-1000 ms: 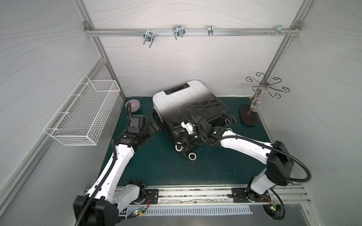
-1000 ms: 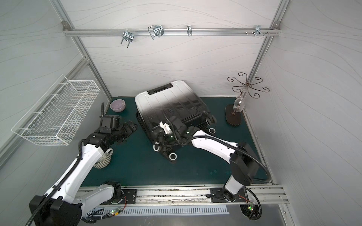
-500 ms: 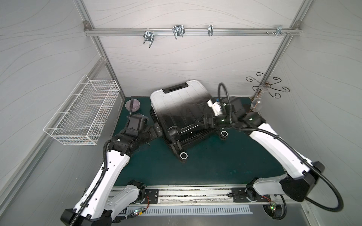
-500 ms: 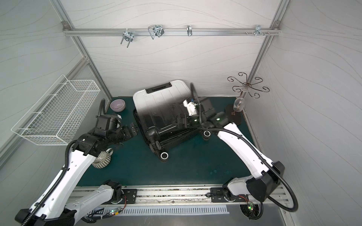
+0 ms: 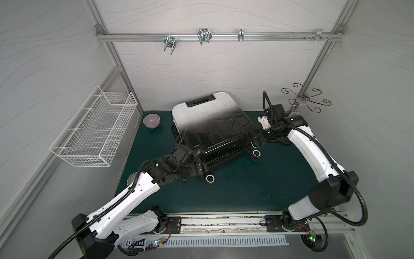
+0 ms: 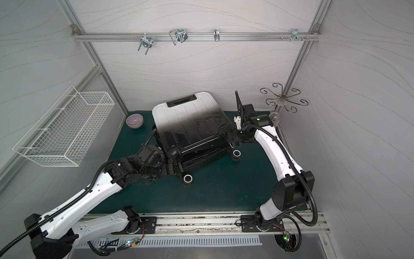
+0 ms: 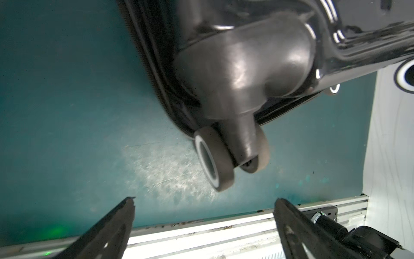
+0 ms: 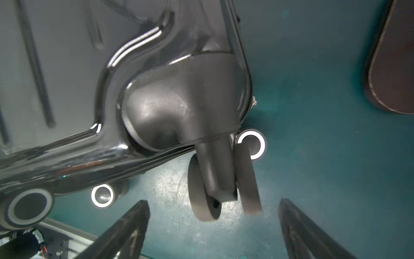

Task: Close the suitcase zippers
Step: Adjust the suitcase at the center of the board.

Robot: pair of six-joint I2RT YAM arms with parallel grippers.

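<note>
The suitcase (image 5: pixel 210 121) lies flat on the green mat in both top views, its ribbed shell (image 6: pixel 190 121) fading from white at the back to black at the front. My left gripper (image 5: pixel 199 166) is open at the near-left wheel corner. In the left wrist view the left gripper (image 7: pixel 204 199) holds nothing, with a caster wheel (image 7: pixel 215 157) just ahead and the zippers' black band (image 7: pixel 156 85) running along the seam. My right gripper (image 5: pixel 254 136) is open at the right wheel corner. The right wrist view shows the right gripper (image 8: pixel 213 201) empty, facing a twin wheel (image 8: pixel 224 186) below the zipper seam (image 8: pixel 156 161).
A white wire basket (image 5: pixel 96 130) hangs on the left wall. A purple bowl (image 5: pixel 152 120) sits at the back left of the mat. A metal hook stand (image 5: pixel 304 101) rises at the back right, its dark base (image 8: pixel 394 56) close to my right arm. The arms' rail (image 5: pixel 224 224) runs along the front.
My left gripper has swung from the case's left side to its near-left wheel corner. My right gripper has opened and moved from the front edge round to the right wheel corner. The case has turned slightly.
</note>
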